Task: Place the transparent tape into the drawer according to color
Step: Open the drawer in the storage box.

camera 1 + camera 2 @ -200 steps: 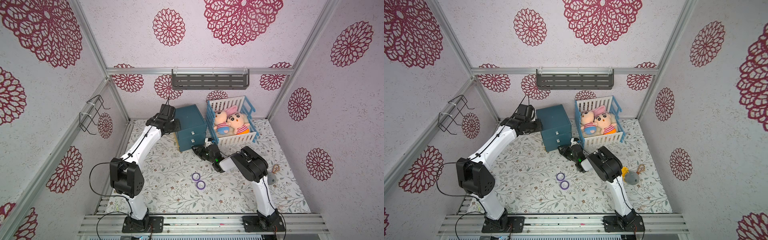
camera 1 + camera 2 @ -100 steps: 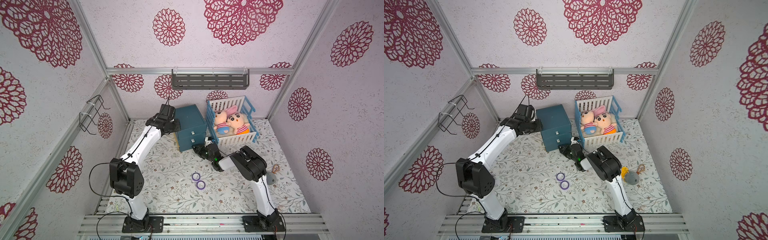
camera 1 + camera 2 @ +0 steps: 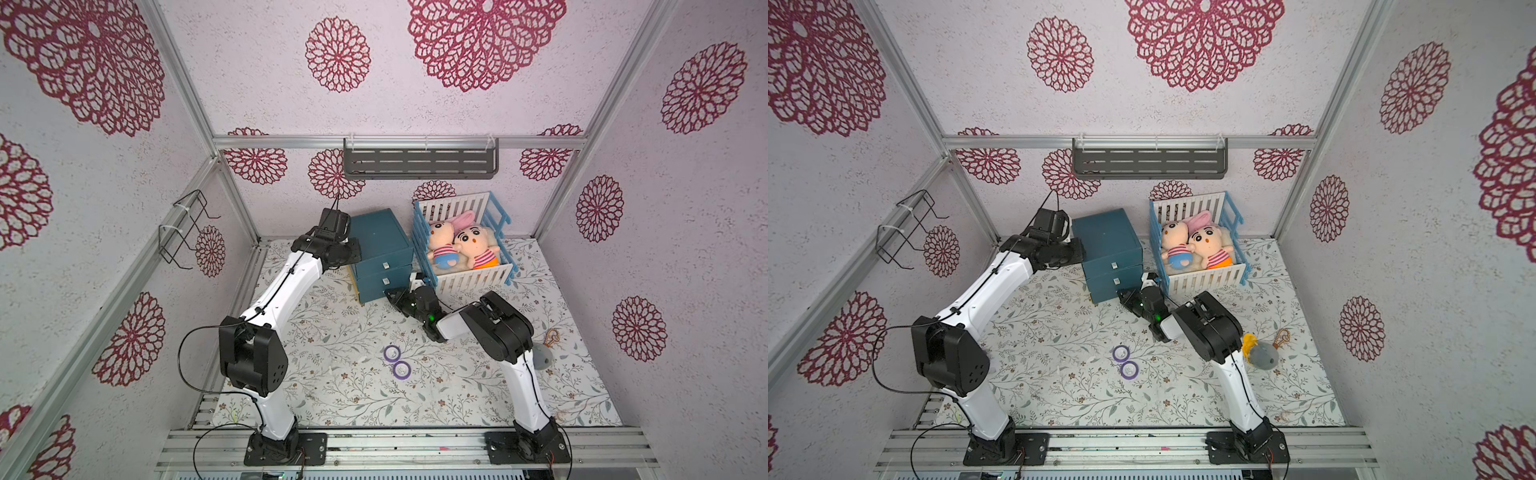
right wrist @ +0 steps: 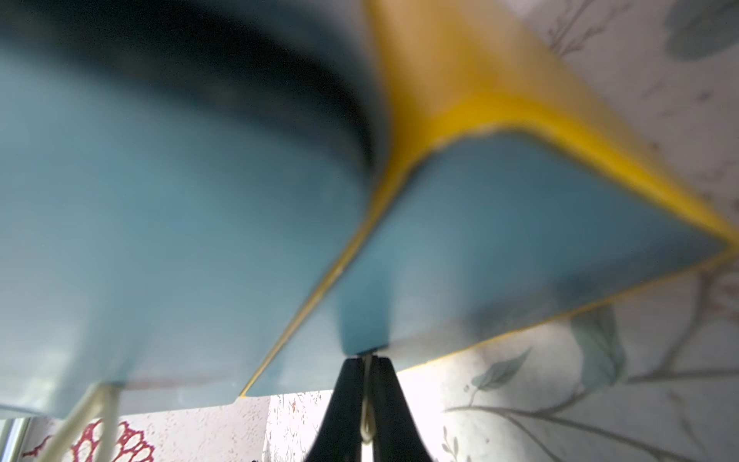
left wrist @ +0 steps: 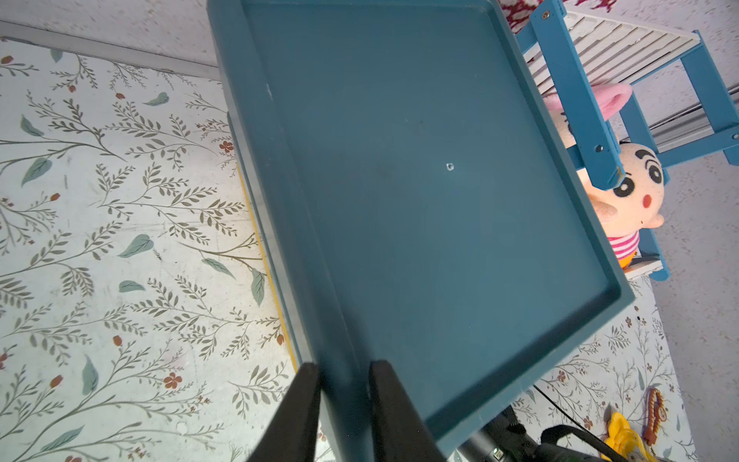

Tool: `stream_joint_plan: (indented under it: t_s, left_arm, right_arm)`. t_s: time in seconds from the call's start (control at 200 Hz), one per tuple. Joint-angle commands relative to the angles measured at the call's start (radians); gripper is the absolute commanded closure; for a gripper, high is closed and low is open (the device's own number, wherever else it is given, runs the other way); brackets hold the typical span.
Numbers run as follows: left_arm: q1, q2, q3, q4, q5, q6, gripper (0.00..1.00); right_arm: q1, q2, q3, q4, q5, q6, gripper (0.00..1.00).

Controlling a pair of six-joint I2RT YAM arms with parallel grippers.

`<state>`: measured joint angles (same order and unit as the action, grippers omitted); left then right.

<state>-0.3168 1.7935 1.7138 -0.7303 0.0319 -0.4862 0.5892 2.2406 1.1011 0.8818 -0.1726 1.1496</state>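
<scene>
Two purple-rimmed rolls of transparent tape (image 3: 392, 353) (image 3: 401, 369) lie side by side on the floral table, also seen in a top view (image 3: 1121, 353). The teal drawer cabinet (image 3: 378, 237) stands at the back with all three drawers pushed in. My left gripper (image 5: 344, 372) is shut on the raised rim of the cabinet's top (image 5: 420, 180). My right gripper (image 4: 367, 364) is low at the cabinet's front (image 3: 392, 293), shut on the pale handle of the lowest drawer (image 4: 500, 248). Tape of other colours is out of view.
A blue and white toy crib (image 3: 505, 220) with two plush dolls stands right of the cabinet, close to my right wrist. A grey shelf (image 3: 419, 163) hangs on the back wall, a wire rack (image 3: 187, 232) on the left wall. A grey and yellow toy (image 3: 1260, 353) lies at the right.
My right gripper has closed onto the lowest drawer's handle. Both arms have stayed nearly in place, and the purple rolls have not moved.
</scene>
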Motion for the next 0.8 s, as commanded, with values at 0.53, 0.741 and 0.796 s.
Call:
stream_joint_plan:
  t_s: [0.53, 0.741, 0.796]
  left_arm:
    - [-0.002, -0.022, -0.010, -0.039, 0.022, 0.014, 0.73]
    - [-0.001, -0.025, -0.009, -0.042, 0.020, 0.013, 0.73]
    - [-0.002, -0.023, -0.008, -0.041, 0.020, 0.013, 0.73]
  right_arm:
    - [0.009, -0.127, -0.153, 0.080, 0.025, 0.001, 1.00]
    - [0.027, -0.196, -0.236, 0.092, 0.032, 0.005, 1.00]
    - [0.033, -0.211, -0.256, 0.092, 0.037, 0.003, 1.00]
